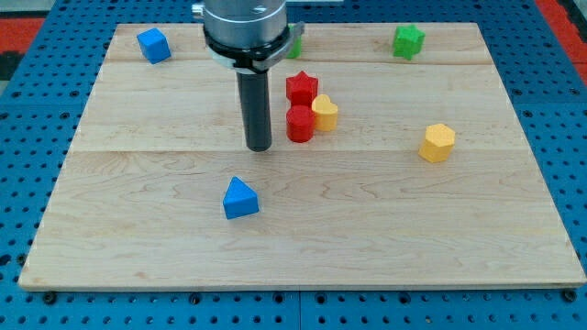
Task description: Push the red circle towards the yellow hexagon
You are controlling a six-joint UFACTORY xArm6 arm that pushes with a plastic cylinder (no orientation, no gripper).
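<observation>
On a pale wooden counter [165, 238] set over blue pegboard, my tip [260, 147] rests on the wood just to the view's left of the red circle [300, 124], close beside it, though contact cannot be confirmed. The arm carries no gripper, only the dark rod, so there is nothing to open or close. The red circle sits near the middle of the counter, touching a yellow heart-like block [325, 113] on its right, with a red star [301, 88] directly above it. The yellow hexagon [438, 143] lies well apart at the view's right. A blue triangle [240, 199] sits below my tip; a blue cube-like block [154, 45] occupies the top left, a green star [408, 41] the top right, and a second green block [295, 46] peeks from behind the arm.
</observation>
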